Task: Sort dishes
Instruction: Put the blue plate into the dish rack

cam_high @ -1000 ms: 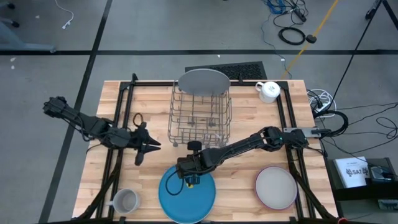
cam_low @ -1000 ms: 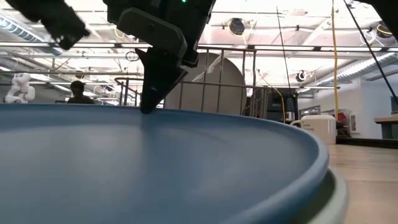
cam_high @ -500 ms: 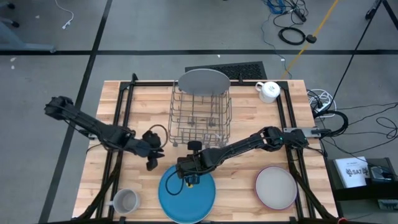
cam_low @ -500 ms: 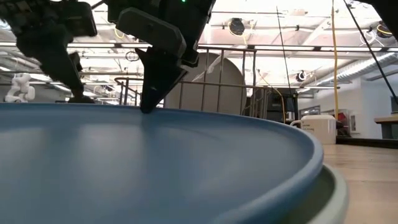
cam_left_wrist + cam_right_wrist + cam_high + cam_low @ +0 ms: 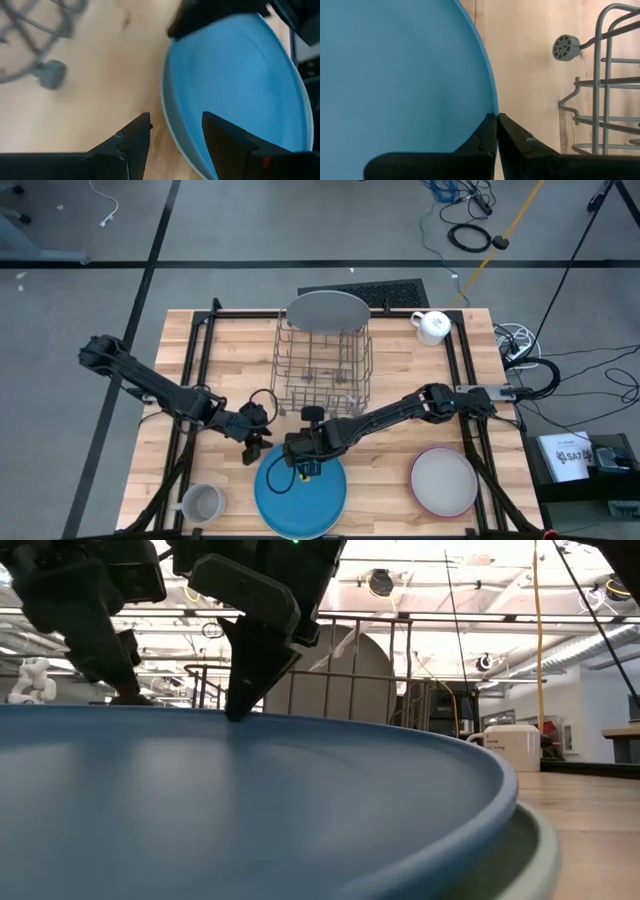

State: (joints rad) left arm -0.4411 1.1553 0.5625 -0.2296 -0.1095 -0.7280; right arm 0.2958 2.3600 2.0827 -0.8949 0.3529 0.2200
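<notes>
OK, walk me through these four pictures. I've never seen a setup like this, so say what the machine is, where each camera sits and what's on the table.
This is a robot with two dark arms at a wooden table. One picture looks straight down from above, one looks level across the table top, and one comes from a camera on each arm's wrist.

On the table stand a wire dish rack with a grey plate upright at its far end, a white mug, a grey mug, a pink-rimmed grey plate and a big blue plate.

The right gripper is shut, its tips at the blue plate's far rim; whether it pinches the rim I cannot tell. The left gripper is open beside that same rim, holding nothing.
</notes>
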